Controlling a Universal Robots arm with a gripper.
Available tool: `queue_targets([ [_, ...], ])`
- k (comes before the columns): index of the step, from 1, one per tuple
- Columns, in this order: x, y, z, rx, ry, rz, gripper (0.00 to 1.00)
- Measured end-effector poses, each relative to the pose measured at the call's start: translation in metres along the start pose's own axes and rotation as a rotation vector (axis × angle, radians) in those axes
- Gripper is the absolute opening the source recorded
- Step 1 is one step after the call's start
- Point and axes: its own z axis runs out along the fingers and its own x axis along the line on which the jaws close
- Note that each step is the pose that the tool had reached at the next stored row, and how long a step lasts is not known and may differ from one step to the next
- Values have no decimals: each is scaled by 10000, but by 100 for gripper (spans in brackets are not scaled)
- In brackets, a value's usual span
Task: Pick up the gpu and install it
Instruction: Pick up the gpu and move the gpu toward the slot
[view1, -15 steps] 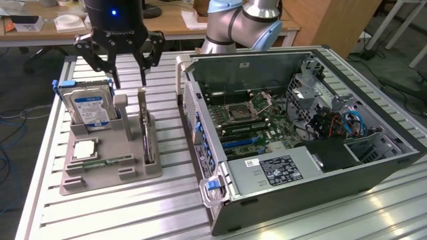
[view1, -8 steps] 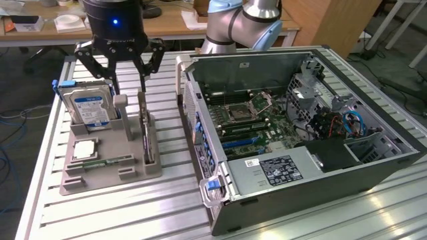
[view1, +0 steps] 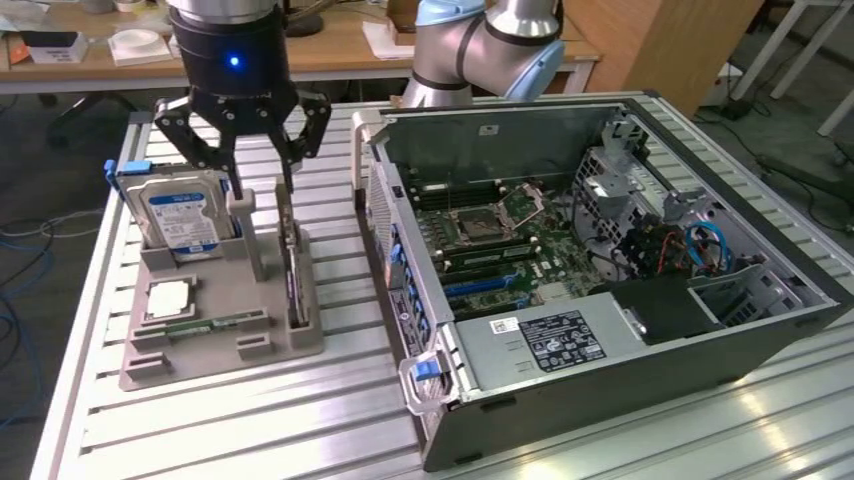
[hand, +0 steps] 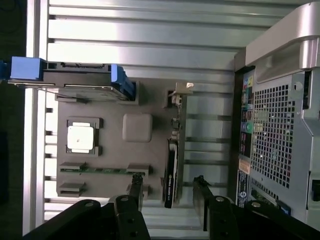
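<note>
Black pincer (view1: 262, 188), fingers spread, straddles the thin dark gpu (hand: 171, 165) standing on edge.

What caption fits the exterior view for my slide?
Open pincer hangs at the top of the upright gpu in its gray tray, beside an open computer case.

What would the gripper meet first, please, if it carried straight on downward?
Probably the gpu, standing on edge in the gray holder: the open gripper is lined up astride it.
</note>
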Motion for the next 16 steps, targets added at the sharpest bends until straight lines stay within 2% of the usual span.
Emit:
queue_targets([
  [16, 4, -145, 194, 1, -24, 62, 53],
])
